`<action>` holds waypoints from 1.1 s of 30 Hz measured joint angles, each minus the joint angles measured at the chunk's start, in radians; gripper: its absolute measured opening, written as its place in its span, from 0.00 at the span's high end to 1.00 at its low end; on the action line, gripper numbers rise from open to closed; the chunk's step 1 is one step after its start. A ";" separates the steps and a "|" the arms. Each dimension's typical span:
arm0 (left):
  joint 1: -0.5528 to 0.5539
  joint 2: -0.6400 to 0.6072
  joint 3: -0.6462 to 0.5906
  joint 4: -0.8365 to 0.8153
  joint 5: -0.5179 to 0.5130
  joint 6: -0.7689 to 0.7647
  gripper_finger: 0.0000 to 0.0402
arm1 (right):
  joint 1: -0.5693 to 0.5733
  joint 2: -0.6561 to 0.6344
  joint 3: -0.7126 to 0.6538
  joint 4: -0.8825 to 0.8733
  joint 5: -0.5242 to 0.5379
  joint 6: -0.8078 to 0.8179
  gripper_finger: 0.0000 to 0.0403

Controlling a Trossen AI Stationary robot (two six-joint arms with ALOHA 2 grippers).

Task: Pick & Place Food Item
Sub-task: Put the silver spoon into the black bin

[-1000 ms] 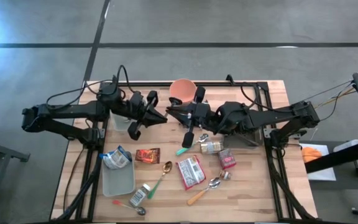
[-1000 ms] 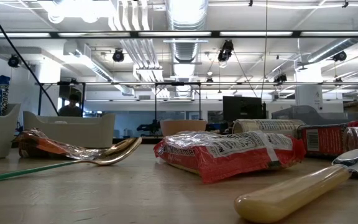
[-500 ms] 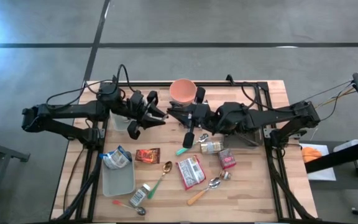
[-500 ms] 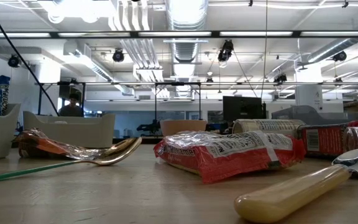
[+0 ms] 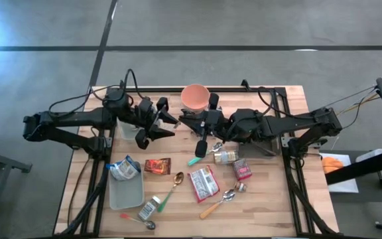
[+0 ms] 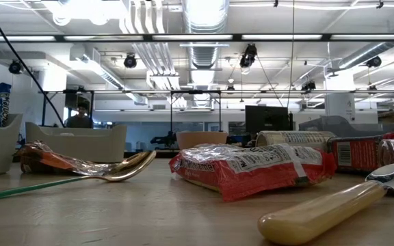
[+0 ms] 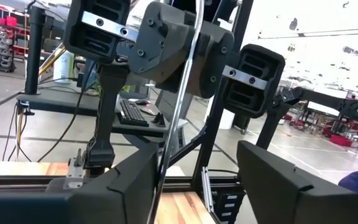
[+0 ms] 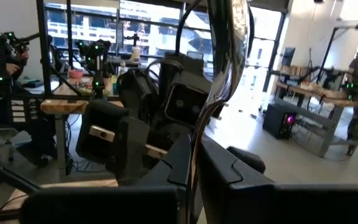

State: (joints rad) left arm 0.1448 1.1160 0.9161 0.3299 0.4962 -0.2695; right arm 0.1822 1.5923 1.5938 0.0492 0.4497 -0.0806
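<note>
Both arms meet mid-table, left gripper (image 5: 166, 121) and right gripper (image 5: 186, 121) nearly nose to nose, little gap between. Pink bowl (image 5: 195, 97) just behind them. Front half crowded: grey tray (image 5: 126, 192), red packet (image 5: 204, 183), gold spoon (image 5: 175, 182), jar (image 5: 227, 157). Back corners and the front right corner lie bare.

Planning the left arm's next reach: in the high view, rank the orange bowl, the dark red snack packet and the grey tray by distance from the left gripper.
1. Orange bowl, toward the right arm.
2. Dark red snack packet, toward the table's front.
3. Grey tray, front left.

Left gripper is open.
</note>
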 joint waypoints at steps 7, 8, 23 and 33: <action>0.042 -0.051 0.002 -0.117 -0.009 0.025 0.39 | -0.002 0.000 0.047 -0.244 0.006 0.116 0.98; 0.045 -0.055 0.002 -0.152 -0.021 0.030 0.39 | -0.002 0.000 0.060 -0.295 0.005 0.136 0.98; 0.046 -0.067 0.001 -0.414 -0.056 0.025 0.39 | -0.020 -0.003 0.158 -1.483 -0.002 0.763 0.98; 0.046 -0.074 0.000 -0.489 -0.051 0.006 0.39 | -0.018 -0.027 -0.006 -1.613 -0.019 0.853 0.98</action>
State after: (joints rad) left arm 0.1905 1.0420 0.9157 -0.1588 0.4450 -0.2630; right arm 0.1640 1.5653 1.5879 -1.5635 0.4307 0.7720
